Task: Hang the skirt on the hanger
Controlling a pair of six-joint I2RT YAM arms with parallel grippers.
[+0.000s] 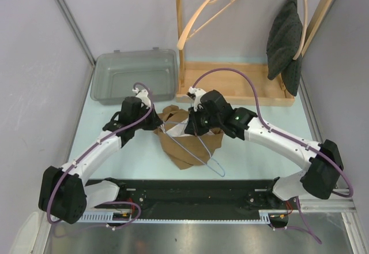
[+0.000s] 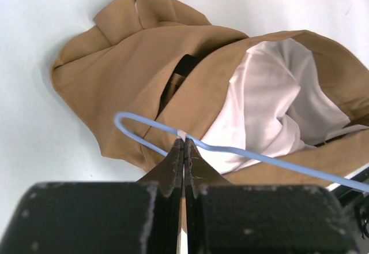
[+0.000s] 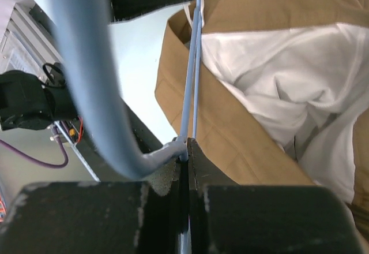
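Note:
The tan skirt (image 1: 183, 147) lies crumpled on the table between my arms, its white lining (image 2: 271, 86) showing through the open waist. A light-blue wire hanger (image 1: 203, 150) lies across the skirt, one corner toward the near edge. My left gripper (image 1: 157, 122) is at the skirt's left edge. Its jaws (image 2: 184, 139) are shut, with a small white bit of the skirt (image 2: 132, 63) pinched at the tips, where the hanger wire (image 2: 271, 159) crosses. My right gripper (image 1: 190, 128) is shut (image 3: 187, 144) on the hanger wire (image 3: 190, 81) over the skirt (image 3: 230, 133).
A grey plastic bin (image 1: 136, 53) stands at the back left. A wooden rack (image 1: 236, 86) at the back holds a wooden hanger (image 1: 210, 8) and a dark garment (image 1: 285, 34). A black rail (image 1: 196, 187) runs along the near edge.

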